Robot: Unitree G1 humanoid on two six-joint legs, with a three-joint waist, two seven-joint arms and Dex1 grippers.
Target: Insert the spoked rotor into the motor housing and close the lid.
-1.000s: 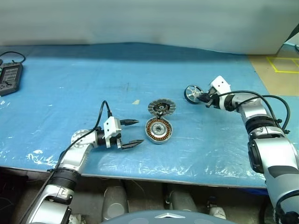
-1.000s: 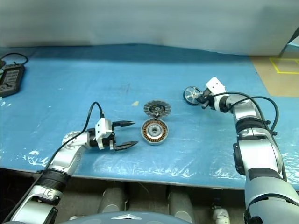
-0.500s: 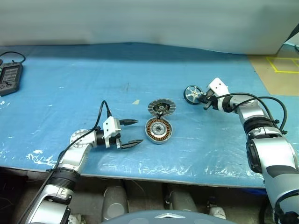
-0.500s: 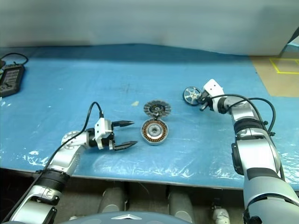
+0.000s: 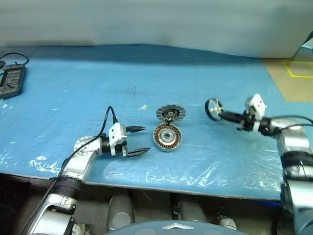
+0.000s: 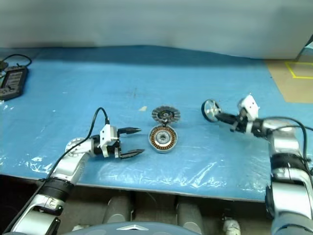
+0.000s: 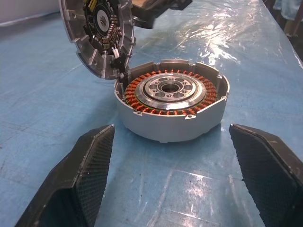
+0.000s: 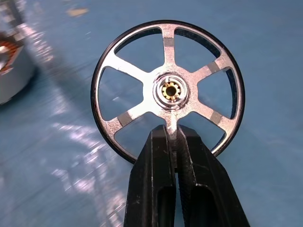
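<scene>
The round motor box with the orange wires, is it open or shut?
Open. The motor housing shows its copper windings bare, and the lid stands tilted up at its edge, ribbed face showing.

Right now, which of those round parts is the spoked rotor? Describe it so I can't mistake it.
On the blue table cover, look right of the two parts at the middle. The spoked rotor is clamped on edge in the right pincer. Unlike the copper-wound motor housing and the ribbed lid propped behind it, it is a thin black-rimmed wheel with open silver spokes.
</scene>
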